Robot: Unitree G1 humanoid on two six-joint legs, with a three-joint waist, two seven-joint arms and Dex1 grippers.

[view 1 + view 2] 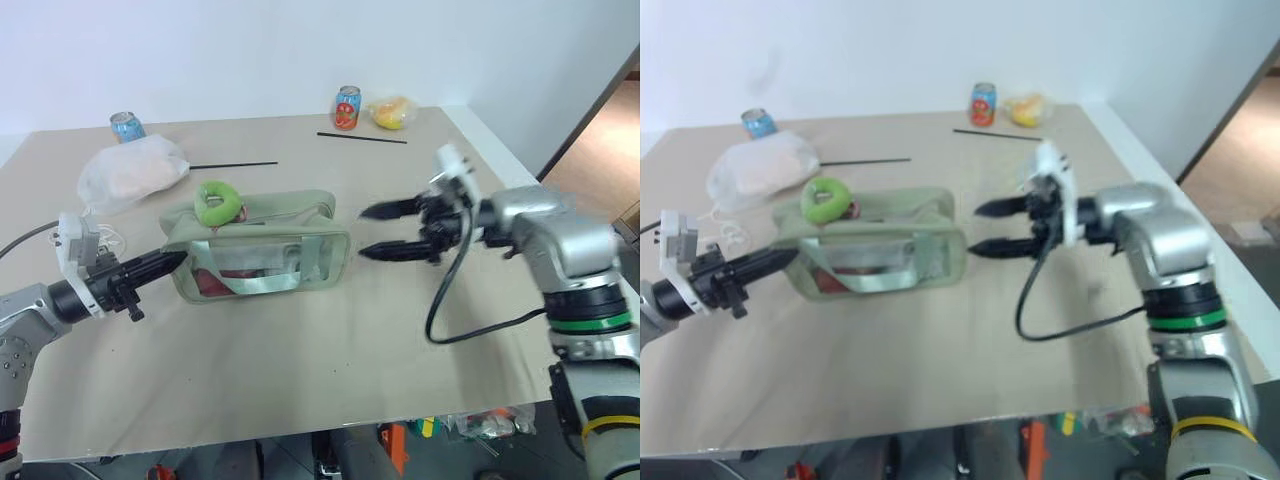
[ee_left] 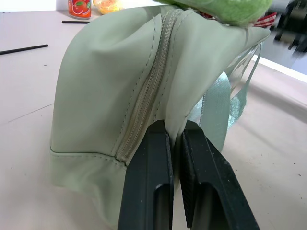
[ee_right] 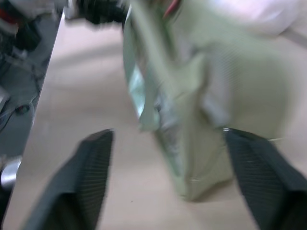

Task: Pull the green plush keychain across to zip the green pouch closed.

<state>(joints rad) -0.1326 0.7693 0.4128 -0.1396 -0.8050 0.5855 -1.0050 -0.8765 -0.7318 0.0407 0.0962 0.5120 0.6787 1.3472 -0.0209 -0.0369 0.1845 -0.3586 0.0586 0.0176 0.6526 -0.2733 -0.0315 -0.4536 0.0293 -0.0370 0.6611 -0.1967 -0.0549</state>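
Left end effector [image 1: 178, 259] clamped on pouch [image 1: 262, 247] end fabric beside zipper. Right end effector [image 1: 372, 231] spread wide, just off opposite end. Keychain [image 1: 217, 201] atop pouch, nearer left end effector.

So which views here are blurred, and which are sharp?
Right wrist view: smeared, the green pouch and open right pincer soft. Left wrist view: crisp on the zipper and the shut left pincer. Eye views: mostly sharp.

Even, bright light overhead; we note soft shadows under green pouch [image 1: 262, 245]. Right wrist view motion-blurred throughout. Left wrist view sharp on zipper, far background soft. Mild edge distortion.
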